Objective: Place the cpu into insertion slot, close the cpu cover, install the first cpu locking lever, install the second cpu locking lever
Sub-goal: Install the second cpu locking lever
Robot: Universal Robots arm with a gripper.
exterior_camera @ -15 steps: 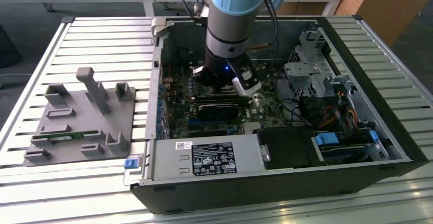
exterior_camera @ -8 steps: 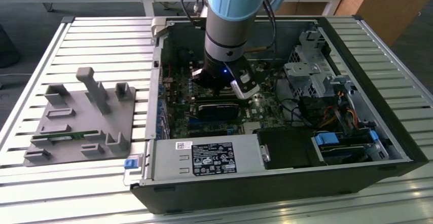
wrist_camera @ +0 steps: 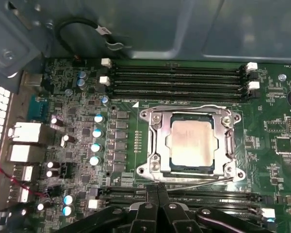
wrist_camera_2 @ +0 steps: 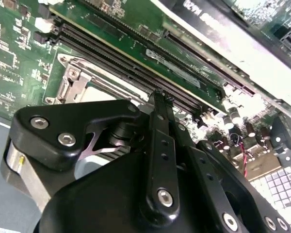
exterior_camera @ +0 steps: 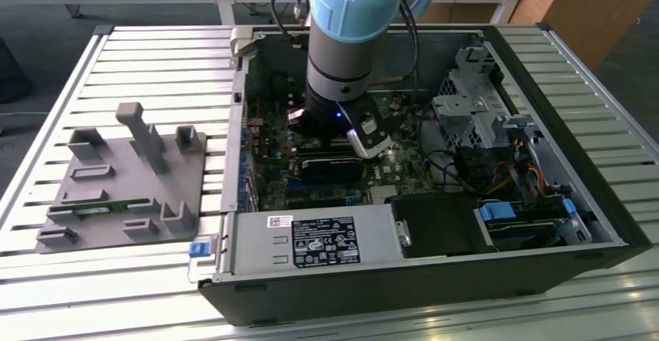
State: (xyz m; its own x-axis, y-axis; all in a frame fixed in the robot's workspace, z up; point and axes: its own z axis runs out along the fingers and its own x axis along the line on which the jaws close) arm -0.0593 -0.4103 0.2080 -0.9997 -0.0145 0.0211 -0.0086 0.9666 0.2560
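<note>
The cpu point(wrist_camera: 191, 143), a silvery square chip, lies in the insertion slot point(wrist_camera: 194, 168) on the green board. The cpu cover point(wrist_camera: 155, 141), a silver frame, lies flat over the chip's edges. A thin silver locking lever point(wrist_camera: 199, 181) runs along the socket's side nearest my gripper point(wrist_camera: 157, 187). The black fingers are shut together, and their tips sit at that lever's end, just outside the cover. Whether they touch the lever I cannot tell. In the second wrist view the gripper point(wrist_camera_2: 157, 97) stands over the cover point(wrist_camera_2: 75, 80). In the exterior view the arm reaches down into the open computer case point(exterior_camera: 576, 202).
Long black memory slots point(wrist_camera: 179, 77) lie beyond the socket, and another pair point(wrist_camera: 208, 196) lies beside the fingers. Capacitors point(wrist_camera: 94, 145) stand close to the socket. A black graphics card point(exterior_camera: 329, 170) and power supply point(exterior_camera: 309, 241) sit in the case. A grey fixture plate point(exterior_camera: 123, 187) lies at the exterior view's left.
</note>
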